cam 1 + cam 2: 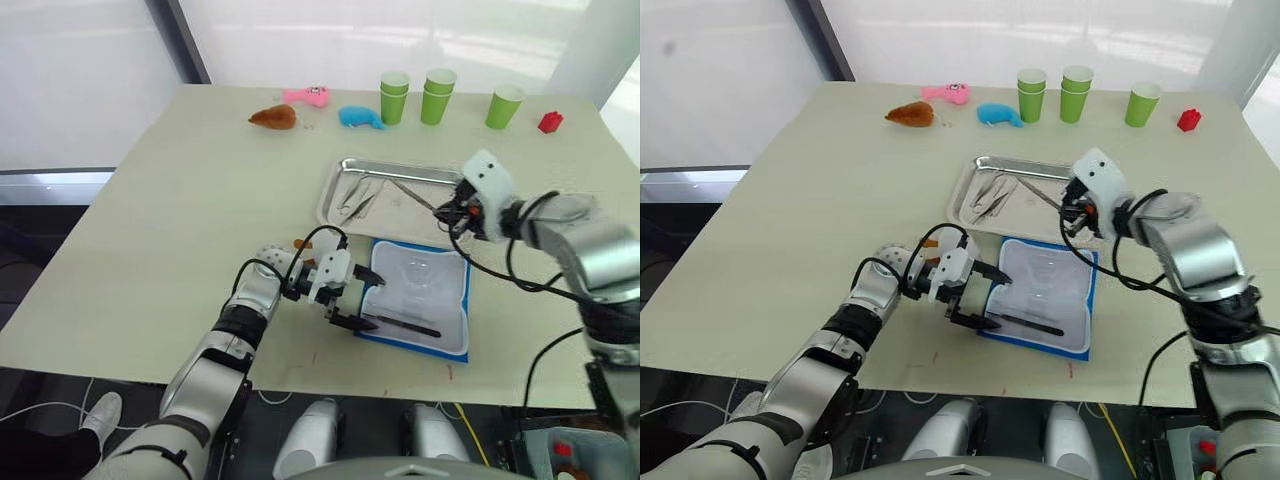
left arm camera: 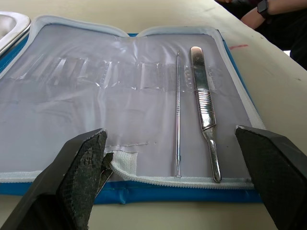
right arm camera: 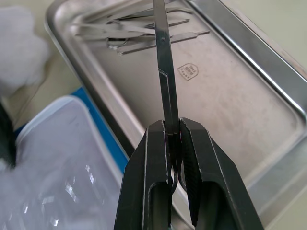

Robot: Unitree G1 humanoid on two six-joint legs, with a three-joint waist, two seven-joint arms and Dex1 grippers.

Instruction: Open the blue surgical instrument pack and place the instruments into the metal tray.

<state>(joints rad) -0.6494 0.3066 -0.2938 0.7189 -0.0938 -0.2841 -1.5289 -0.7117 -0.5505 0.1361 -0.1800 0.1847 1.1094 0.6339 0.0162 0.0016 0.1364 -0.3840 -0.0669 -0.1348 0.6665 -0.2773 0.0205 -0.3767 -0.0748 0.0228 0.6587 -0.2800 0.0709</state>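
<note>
The blue surgical instrument pack (image 1: 440,285) lies open on the table, pale lining up. In its clear pockets (image 2: 72,96) remain a thin probe (image 2: 177,120) and a flat silver handle (image 2: 204,105). My left gripper (image 1: 350,305) is open at the pack's near left edge, its fingers (image 2: 81,163) astride those two tools. Just behind the pack sits the metal tray (image 1: 385,165), which holds several instruments (image 1: 358,200). My right gripper (image 3: 173,129) is shut on a long thin silver instrument (image 3: 162,52) and holds it over the tray's near right part.
At the back of the table stand two stacks of green cups (image 1: 438,95), a single green cup and a small red block (image 1: 550,122). Pink, blue and brown plush toys (image 1: 308,96) lie behind the tray. A person's arm (image 2: 261,9) shows beyond the table.
</note>
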